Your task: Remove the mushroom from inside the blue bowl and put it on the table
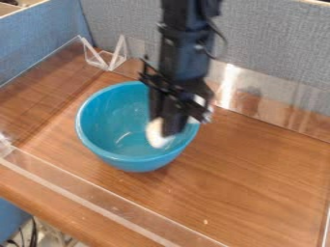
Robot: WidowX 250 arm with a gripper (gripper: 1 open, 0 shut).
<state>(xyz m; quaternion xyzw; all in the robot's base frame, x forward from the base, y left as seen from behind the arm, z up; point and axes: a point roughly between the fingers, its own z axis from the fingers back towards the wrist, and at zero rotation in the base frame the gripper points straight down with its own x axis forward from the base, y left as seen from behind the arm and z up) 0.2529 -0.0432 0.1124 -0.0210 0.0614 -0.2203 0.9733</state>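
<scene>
The black robot arm comes down from the top of the view, its gripper (172, 123) pointing straight down over the right rim of the blue bowl (126, 125). The jaws stand narrow, pinched on the mushroom (161, 132), of which only a pale cream-white part shows between and just below the dark fingers (184, 111); the cap cannot be made out. The mushroom hangs above the bowl's right edge, lifted clear of the turquoise floor and not touching the counter (245, 183). The bowl sits upright on the brown wood-grain counter, left of centre, its glossy inside bare. Low clear acrylic walls (77, 207) run along the counter's edges, and a grey fabric panel (277, 43) stands behind the far wall, with a blue panel (39, 39) at the back left.
</scene>
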